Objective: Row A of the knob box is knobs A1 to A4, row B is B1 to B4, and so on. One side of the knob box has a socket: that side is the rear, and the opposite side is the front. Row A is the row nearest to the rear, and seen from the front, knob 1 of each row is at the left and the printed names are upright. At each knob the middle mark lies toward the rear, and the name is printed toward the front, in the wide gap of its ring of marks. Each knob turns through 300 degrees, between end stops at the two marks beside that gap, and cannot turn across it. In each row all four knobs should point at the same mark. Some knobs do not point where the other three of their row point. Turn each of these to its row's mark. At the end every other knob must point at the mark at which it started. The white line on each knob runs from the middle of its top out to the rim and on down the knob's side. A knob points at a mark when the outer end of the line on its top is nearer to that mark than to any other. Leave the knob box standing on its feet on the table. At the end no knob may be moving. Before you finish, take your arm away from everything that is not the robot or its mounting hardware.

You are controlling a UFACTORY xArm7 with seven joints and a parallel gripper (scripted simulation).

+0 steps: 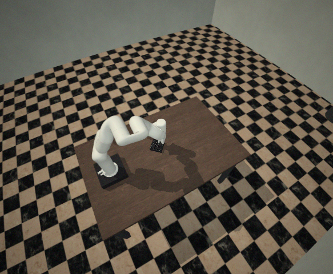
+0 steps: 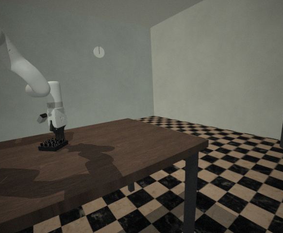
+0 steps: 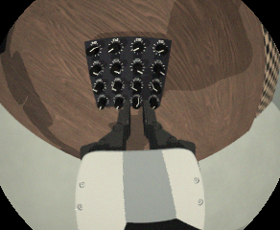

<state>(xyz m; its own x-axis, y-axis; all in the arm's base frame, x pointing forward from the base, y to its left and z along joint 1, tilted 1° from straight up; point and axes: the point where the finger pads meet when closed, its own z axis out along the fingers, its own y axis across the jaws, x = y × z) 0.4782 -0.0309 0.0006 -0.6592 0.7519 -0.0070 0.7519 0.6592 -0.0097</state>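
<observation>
I see the knob box [image 3: 128, 71] standing flat on the bench [image 2: 136, 140], near the middle of it and a little toward the arm's side. The pincer [image 3: 135, 105] hangs straight down over the edge of the box nearest the wrist camera. Its two dark fingers are set to a narrow gap, far from fully open. They stand on either side of one knob [image 3: 135, 100] in that nearest row, the third from the left in the wrist view. As I judge it, they are set around this knob but do not clamp it, so the pincer holds nothing.

How much of the task is done, I cannot say with confidence. The white lines on the sixteen knobs show clearly enough in the wrist view for reading their directions, but I cannot find the socket side, so I cannot name the row. My judgement is that one correction is being prepared now: closing on the knob and turning it remain to be done, as does checking the other rows.
</observation>
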